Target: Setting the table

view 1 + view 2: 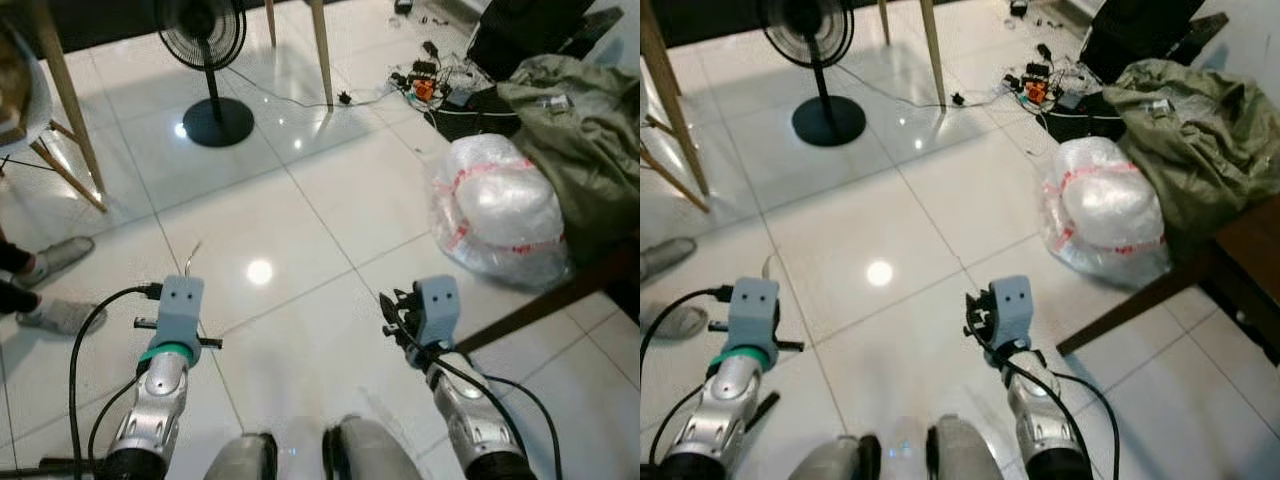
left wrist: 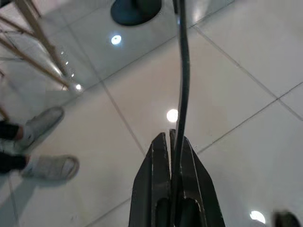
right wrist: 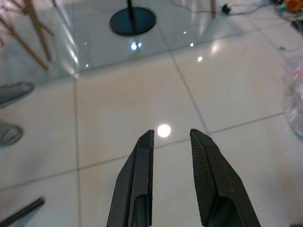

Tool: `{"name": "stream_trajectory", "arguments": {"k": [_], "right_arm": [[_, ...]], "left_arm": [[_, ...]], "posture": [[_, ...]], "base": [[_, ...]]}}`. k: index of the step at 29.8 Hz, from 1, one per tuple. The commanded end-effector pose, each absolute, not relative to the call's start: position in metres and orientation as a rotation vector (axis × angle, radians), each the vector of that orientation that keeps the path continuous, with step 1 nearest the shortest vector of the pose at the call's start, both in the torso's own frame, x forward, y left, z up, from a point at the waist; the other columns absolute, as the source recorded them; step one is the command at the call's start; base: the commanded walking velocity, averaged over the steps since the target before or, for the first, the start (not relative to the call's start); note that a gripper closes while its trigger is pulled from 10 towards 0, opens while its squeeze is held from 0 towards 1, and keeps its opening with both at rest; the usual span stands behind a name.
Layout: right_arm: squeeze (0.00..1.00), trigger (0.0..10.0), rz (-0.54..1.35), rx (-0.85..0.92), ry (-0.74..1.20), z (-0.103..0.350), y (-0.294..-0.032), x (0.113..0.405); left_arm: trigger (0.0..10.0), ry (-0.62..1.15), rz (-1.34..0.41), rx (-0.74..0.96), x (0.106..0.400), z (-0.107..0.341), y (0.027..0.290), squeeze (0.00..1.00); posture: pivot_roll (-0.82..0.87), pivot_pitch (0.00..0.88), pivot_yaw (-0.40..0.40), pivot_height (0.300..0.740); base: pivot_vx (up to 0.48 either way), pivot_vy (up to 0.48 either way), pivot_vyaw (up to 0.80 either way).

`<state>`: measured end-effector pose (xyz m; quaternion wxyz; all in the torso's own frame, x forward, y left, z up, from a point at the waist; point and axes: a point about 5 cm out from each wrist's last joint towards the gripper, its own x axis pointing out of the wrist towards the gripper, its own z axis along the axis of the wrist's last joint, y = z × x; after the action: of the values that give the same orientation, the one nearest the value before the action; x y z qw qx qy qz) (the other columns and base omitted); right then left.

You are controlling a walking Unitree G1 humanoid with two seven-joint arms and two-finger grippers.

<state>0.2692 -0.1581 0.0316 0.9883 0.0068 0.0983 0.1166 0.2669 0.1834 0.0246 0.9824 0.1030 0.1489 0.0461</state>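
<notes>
- Where the robot looks down past both arms, a floor (image 1: 330,210) of large glossy white tiles with thin grey joints spreads out, mirroring ceiling lights as bright round spots.
- A crumpled olive-green fabric heap (image 1: 575,120) lies at the robot's right, with a black case behind it; touching the heap's near side is a rounded bundle (image 1: 500,210) of clear bubble wrap banded with red-printed tape, the print too small to read.
- A dark wooden table edge (image 1: 1240,265) enters at far right, with one slanting leg meeting the floor.
- A black pedestal fan (image 1: 215,60), with wire grille and round flat base, stands ahead between pale wooden legs (image 1: 322,50).
- A tangle of cables and plugs (image 1: 430,80) lies beyond the bundle.
- A person's grey shoes (image 2: 45,144) rest at the robot's left.
- Left gripper (image 2: 173,142): fingers pressed together on a thin dark curved rod (image 2: 182,71), possibly a piece of cutlery, rising from the tips.
- Right gripper (image 3: 171,137): ribbed black fingers apart, nothing between them, above the tiles.
</notes>
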Motion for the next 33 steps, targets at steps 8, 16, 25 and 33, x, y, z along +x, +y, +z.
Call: {"name": "stream_trajectory", "arguments": {"k": [8,16,25,33], "right_arm": [[0.0,10.0,0.21,0.014,0.217,0.028,-0.165,0.266],[0.0,10.0,0.218,0.011,0.211,0.029,-0.163,0.268],[0.0,10.0,0.204,0.003,0.181,0.036,-0.164,0.273],[0.0,10.0,0.081,-0.033,0.071,0.065,-0.178,0.293]], "left_arm": [[10.0,0.315,0.084,0.204,0.263,0.019,0.179,0.0],[10.0,0.311,0.088,0.203,0.263,0.019,0.179,0.0],[10.0,0.271,0.093,0.22,0.269,0.028,0.182,0.0],[10.0,0.117,0.094,0.235,0.293,0.067,0.186,0.0]], "posture": [[-0.12,0.083,0.026,0.74],[-0.11,0.083,0.023,0.74],[-0.11,0.076,0.022,0.74],[-0.1,0.069,0.027,0.74]], "base": [[0.465,0.0,0.0],[0.465,0.0,0.0],[0.465,0.0,0.0],[0.465,0.0,0.0]]}}
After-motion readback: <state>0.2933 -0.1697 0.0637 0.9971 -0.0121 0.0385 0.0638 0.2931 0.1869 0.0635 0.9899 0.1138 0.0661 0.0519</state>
